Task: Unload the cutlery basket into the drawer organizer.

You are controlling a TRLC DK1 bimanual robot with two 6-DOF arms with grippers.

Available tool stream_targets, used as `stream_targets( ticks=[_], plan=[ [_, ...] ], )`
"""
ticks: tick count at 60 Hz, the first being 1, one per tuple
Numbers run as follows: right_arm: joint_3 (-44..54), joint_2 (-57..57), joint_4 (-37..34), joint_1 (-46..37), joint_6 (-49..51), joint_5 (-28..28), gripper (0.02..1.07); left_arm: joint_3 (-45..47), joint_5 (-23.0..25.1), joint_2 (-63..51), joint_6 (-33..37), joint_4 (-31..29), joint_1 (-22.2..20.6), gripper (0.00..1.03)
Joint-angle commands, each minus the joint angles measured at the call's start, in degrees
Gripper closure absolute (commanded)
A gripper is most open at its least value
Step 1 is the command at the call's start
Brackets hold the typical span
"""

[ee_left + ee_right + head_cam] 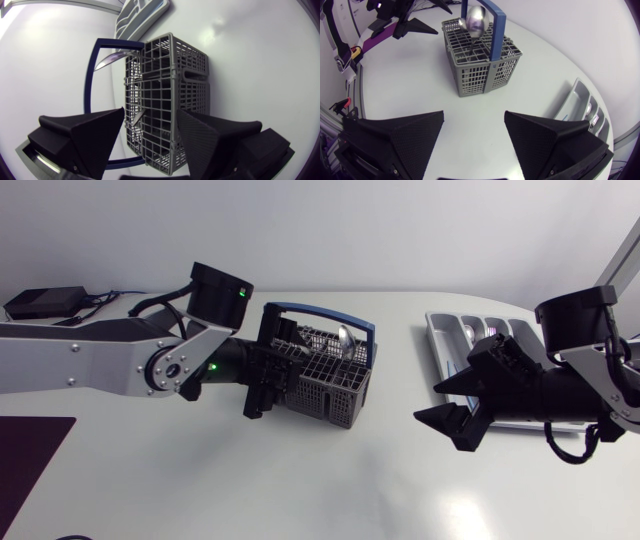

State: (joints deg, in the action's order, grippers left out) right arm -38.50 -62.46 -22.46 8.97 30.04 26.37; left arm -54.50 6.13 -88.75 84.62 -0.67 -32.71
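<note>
Left gripper [150, 116]: fingers spread wide, nothing clamped. Cutlery basket [170, 70] lies between and ahead of them, its near end between the tips; contact unclear. Blue handle [90, 75] arches beside one finger. Spoon [345, 337] stands in the basket's far part. Beyond, well apart: drawer organizer [445, 340]. Right gripper [474, 116] beside it, fingers wide, empty, facing the basket.

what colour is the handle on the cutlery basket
Dark blue handle, on a grey mesh basket; the right wrist view shows it best.
</note>
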Motion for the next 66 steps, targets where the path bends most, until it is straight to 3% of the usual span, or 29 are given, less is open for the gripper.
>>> stream_targets(
  ticks=[1, 7, 15, 23, 31, 37, 66],
  plan=[
    [1.6, 0.7, 0.3, 1.0, -0.1, -0.1, 0.20, -2.2, -0.9, -1.8, 6.1, -1.0, 0.7, 0.21],
    [2.0, 0.8, 0.4, 2.1, -0.6, -0.4, 0.20, -3.4, -1.4, -2.7, 9.3, -1.1, 1.3, 0.30],
    [2.3, 0.8, 0.5, 3.4, -1.0, -0.7, 0.20, -5.1, -2.3, -3.9, 12.9, -1.0, 2.0, 0.30],
    [2.3, 0.8, 1.2, 4.1, -1.7, -0.9, 0.20, -6.5, -2.7, -5.3, 16.2, -0.4, 2.0, 0.43],
    [2.4, 0.5, 1.7, 4.6, -2.1, -1.1, 0.20, -7.6, -3.0, -6.0, 17.4, -0.4, 2.0, 0.44],
    [2.6, 0.4, 1.9, 4.7, -2.2, -1.1, 0.20, -8.2, -3.1, -6.9, 19.0, 0.1, 2.0, 0.54],
    [3.1, 0.3, 2.7, 5.1, -2.2, -1.1, 0.20, -8.4, -3.9, -9.8, 22.2, 2.2, 2.0, 0.65]
  ],
)
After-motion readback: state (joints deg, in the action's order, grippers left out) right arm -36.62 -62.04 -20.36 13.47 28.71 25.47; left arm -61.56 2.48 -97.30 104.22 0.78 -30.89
